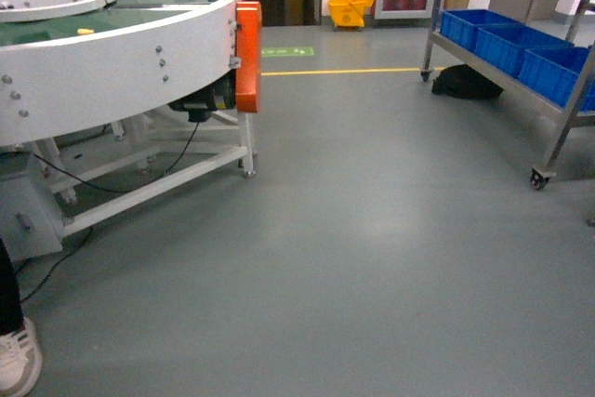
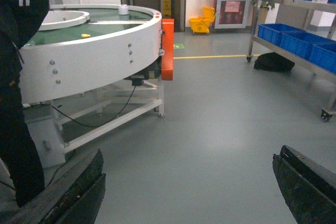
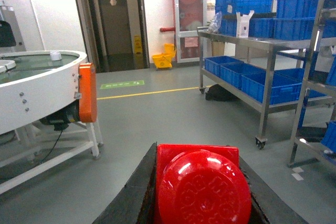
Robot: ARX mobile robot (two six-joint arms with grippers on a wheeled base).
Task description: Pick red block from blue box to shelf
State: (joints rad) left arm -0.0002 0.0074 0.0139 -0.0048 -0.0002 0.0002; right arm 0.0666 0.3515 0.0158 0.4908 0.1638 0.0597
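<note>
clamped between two dark fingers [image 3: 131,198], red block [image 3: 202,187] fills the bottom of the right wrist view; the right claw [image 3: 202,203] is clenched on it, its pads pressed to both sides of the block. left claw [image 2: 189,192] hangs released, its two black fingers [image 2: 73,192] spread wide apart at the lower corners of the left wrist view, with bare grey floor [image 1: 372,258] between them and nothing held. neither claw shows in the head view.

beyond the claws the floor runs clear of obstacles. to the left stands a round white conveyor counter [image 1: 121,72] with a green top, an orange guard [image 1: 247,55] on its side and a motor under it, cables trailing below. a person's dark trouser leg [image 2: 18,103] and white shoe [image 1: 19,360] stand close beside it.

to the right, well apart from the held block, is the shelf [image 3: 262,72] on castors, its rails loaded with dark blue crates [image 3: 252,80] in rows; whether they hold anything cannot be told. a black bag [image 1: 465,81] lies under its low rail. farther off are a yellow floor line [image 1: 344,71], a yellow mop bucket [image 1: 351,6] and a dark doorway [image 3: 115,22].
</note>
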